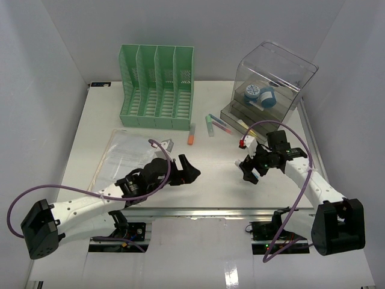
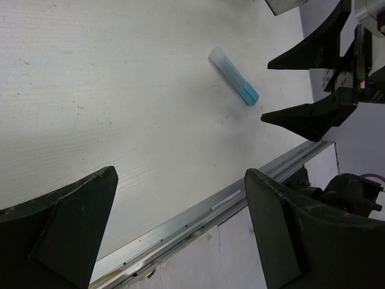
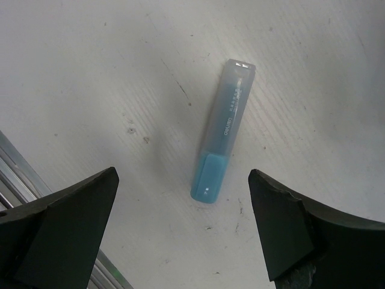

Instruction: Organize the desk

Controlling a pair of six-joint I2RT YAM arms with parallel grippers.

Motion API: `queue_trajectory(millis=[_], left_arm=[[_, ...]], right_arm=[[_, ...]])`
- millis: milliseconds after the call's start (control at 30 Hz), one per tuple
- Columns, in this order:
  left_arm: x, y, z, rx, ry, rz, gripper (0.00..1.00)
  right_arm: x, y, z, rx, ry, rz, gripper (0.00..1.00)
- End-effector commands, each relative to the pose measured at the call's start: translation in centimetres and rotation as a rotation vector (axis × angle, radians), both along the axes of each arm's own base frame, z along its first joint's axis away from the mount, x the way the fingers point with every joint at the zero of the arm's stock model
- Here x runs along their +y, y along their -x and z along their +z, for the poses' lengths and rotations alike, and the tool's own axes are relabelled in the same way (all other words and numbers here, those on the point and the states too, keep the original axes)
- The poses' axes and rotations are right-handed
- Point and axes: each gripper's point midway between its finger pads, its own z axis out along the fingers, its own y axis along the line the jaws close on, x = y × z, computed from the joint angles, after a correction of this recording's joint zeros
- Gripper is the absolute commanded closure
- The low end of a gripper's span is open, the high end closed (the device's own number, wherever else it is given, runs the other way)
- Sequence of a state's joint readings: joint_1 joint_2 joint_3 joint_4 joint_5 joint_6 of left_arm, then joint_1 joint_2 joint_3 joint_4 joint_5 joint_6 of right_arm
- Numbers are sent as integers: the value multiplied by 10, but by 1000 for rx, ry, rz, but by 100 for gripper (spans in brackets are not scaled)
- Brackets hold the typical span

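The white desk (image 1: pixel 210 186) holds a blue highlighter, seen in the right wrist view (image 3: pixel 221 139) and the left wrist view (image 2: pixel 234 76). It lies flat on the desk. My right gripper (image 1: pixel 248 172) is open and hovers just above it, with the capped end between the spread fingertips (image 3: pixel 183 173). My left gripper (image 1: pixel 187 172) is open and empty, high over bare desk near the front rail (image 2: pixel 180 174). It points toward the right gripper (image 2: pixel 301 81).
A green file rack (image 1: pixel 157 87) stands at the back left. A clear box (image 1: pixel 269 90) with blue rolls (image 1: pixel 258 93) stands at the back right. An orange marker (image 1: pixel 191 133), a green highlighter (image 1: pixel 210 125) and pens (image 1: pixel 222 127) lie mid-back. A sleeved paper (image 1: pixel 123 155) lies left. The silver rail (image 1: pixel 198 209) is in front.
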State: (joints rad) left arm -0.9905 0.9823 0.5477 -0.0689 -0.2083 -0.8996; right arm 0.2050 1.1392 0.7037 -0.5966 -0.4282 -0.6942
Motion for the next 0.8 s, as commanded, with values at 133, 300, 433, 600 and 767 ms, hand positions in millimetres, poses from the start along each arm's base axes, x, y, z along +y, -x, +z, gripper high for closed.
queue_trajectory(millis=[133,300,433,600,767], left_arm=[[11,2,11,-42,46,22,2],[12,5,6,-33,44,17,2],[13,6,3,-31,44,15,2],[14,7,5,-40,50,13,2],[17,9,3,-41,53,13,2]], right_arm=[[0,-9,-15,14,60,-116,4],[5,-12,-14,13,61,-125,10],[7,-14,-16,11,73,-133,10],[7,-15,-19,11,89,-141,10],[7,-16,-23,11,111,-142,10]])
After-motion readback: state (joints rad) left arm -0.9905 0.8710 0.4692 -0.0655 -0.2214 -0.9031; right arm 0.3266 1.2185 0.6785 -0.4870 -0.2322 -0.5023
